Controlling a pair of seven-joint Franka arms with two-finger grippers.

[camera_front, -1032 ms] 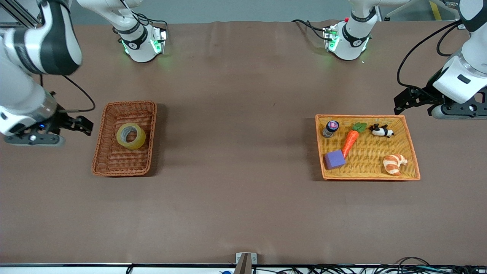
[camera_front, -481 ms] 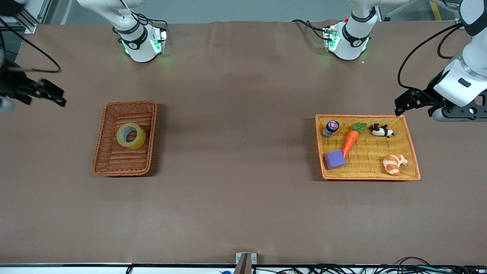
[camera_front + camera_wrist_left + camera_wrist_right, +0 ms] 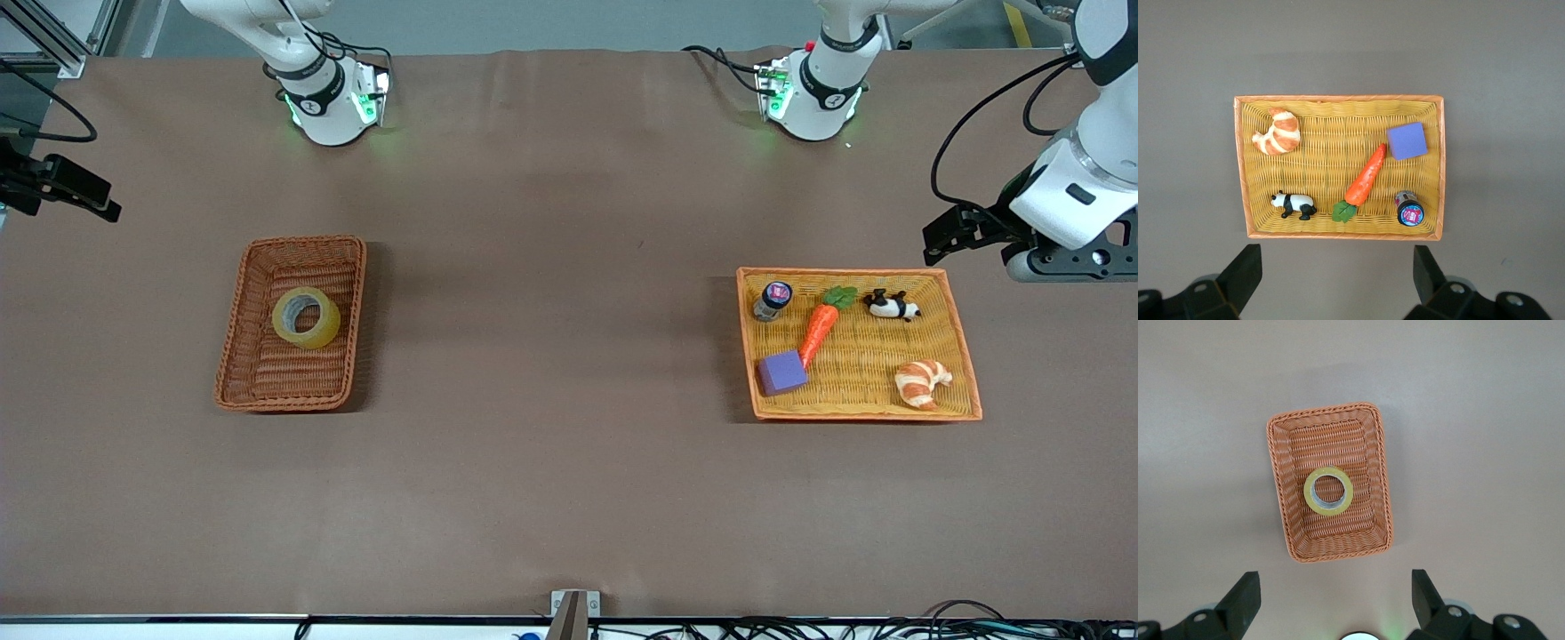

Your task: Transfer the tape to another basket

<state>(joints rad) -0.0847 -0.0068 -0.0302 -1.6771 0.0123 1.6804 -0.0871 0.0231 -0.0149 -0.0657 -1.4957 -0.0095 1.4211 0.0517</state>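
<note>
1. You see the tape (image 3: 306, 317) lying flat, hole up, inside the reddish-brown basket (image 3: 233, 347). That basket sits on the desk (image 3: 551, 356) toward the right arm's end.
2. In the basket, the tape lies in the half farther from the front camera. It is close to the long wall that faces the middle of the desk; you cannot tell if it touches that wall.
3. You see the right gripper (image 3: 1335, 603) up in the air, high above the basket. Its two fingers (image 3: 1243, 595) are spread wide with nothing between them. In the front view only a black part of that hand shows, at the picture's edge, off past the basket toward the right arm's end.
4. You see the left gripper (image 3: 1338, 277) up in the air too, spread wide and holding nothing. It is well apart from the basket, at the left arm's end of the desk.
5. Below the left gripper lies an orange-yellow tray (image 3: 965, 356), also well apart from the basket.
6. In the tray you find a carrot (image 3: 820, 327), a purple block (image 3: 782, 372), a croissant (image 3: 921, 382), a panda toy (image 3: 892, 306) and a small jar (image 3: 773, 300).
</note>
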